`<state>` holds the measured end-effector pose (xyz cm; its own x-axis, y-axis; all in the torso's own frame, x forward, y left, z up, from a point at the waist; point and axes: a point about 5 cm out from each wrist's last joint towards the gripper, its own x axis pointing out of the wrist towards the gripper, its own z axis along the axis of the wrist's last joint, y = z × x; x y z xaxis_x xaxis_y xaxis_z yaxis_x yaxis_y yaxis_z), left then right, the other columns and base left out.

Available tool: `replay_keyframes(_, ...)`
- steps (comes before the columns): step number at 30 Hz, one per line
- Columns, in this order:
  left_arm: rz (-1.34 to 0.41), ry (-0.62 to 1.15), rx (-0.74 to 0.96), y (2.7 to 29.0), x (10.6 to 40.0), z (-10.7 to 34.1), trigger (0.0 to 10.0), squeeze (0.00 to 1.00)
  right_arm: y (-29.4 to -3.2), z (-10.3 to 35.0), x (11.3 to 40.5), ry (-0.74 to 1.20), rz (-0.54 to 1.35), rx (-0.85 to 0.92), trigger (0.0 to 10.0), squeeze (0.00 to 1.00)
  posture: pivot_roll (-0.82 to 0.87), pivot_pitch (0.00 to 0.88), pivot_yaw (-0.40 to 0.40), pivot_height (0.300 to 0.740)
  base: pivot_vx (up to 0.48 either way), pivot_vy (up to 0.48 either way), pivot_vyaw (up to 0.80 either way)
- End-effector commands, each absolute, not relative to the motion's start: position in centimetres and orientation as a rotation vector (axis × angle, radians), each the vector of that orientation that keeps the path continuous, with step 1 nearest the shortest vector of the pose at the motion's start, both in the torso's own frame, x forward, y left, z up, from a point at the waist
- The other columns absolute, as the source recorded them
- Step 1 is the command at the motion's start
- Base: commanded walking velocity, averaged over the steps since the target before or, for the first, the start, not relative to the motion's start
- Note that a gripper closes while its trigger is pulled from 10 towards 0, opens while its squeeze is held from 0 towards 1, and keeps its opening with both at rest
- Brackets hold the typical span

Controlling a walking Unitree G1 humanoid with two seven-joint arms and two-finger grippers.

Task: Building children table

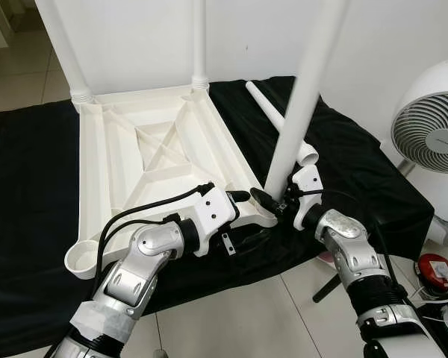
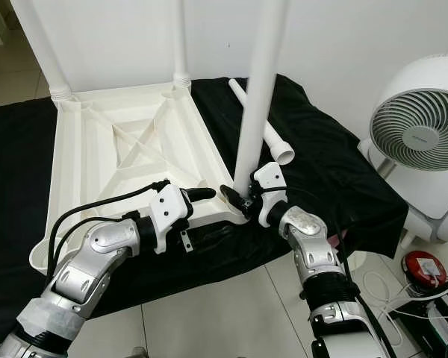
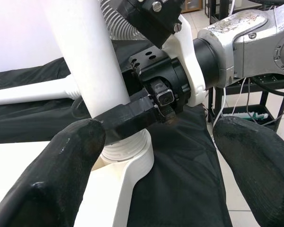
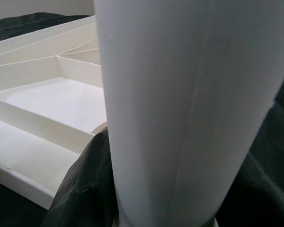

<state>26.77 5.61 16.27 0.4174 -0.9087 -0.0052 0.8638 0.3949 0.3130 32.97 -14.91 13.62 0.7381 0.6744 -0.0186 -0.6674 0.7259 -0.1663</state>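
Seating the third leg (image 1: 302, 97) is the step in hand: the upturned white tabletop (image 1: 149, 153) lies on a black cloth (image 1: 30, 209), two legs already stand in its far corner sockets, and this one stands a little tilted in the near right corner socket (image 3: 128, 151). The right gripper (image 1: 272, 201) is clamped on the leg just above its base. The left gripper (image 1: 243, 198) hovers at the table's near edge with its fingers (image 3: 61, 175) spread apart, holding nothing. A fourth leg (image 1: 280, 123) lies loose on the cloth behind. Next, I judge, the leg needs straightening and pressing or twisting home while the left gripper steadies the tabletop, then the loose leg goes into the near left socket (image 1: 86, 261)
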Motion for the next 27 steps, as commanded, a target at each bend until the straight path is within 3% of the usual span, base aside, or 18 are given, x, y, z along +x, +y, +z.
replay_keyframes(1, -1.110, -0.169, 0.281, 5.6, 26.8, 16.1, 10.0, 0.00, -14.8, 12.6, 32.6, -0.006, 0.750, -0.173, 4.3, 0.00, -0.04, 0.000, -0.031, 0.740, 0.000, 0.000, 0.00)
replay_keyframes(2, -1.110, -0.169, 0.281, 5.6, 26.8, 16.1, 10.0, 0.00, -14.9, 12.6, 32.6, -0.005, 0.726, -0.156, 10.0, 0.00, -0.04, 0.000, -0.036, 0.740, 0.000, 0.000, 0.00)
replay_keyframes(15, -1.099, -0.174, 0.286, 5.6, 26.8, 16.0, 10.0, 0.00, -14.1, 12.4, 31.5, -0.007, 0.422, -0.061, 10.0, 0.00, -0.03, 0.000, -0.067, 0.740, 0.000, 0.000, 0.00)
replay_keyframes(22, -1.077, -0.172, 0.284, 6.1, 27.1, 16.0, 10.0, 0.00, -12.0, 12.4, 29.6, -0.013, 0.183, -0.013, 10.0, 0.00, -0.03, 0.000, -0.090, 0.740, 0.000, 0.000, 0.00)
replay_keyframes(27, -1.071, -0.172, 0.285, 6.2, 27.3, 16.0, 10.0, 0.00, -11.5, 12.4, 29.4, -0.016, 0.164, -0.013, 10.0, 0.00, -0.03, 0.000, -0.090, 0.740, 0.000, 0.000, 0.00)
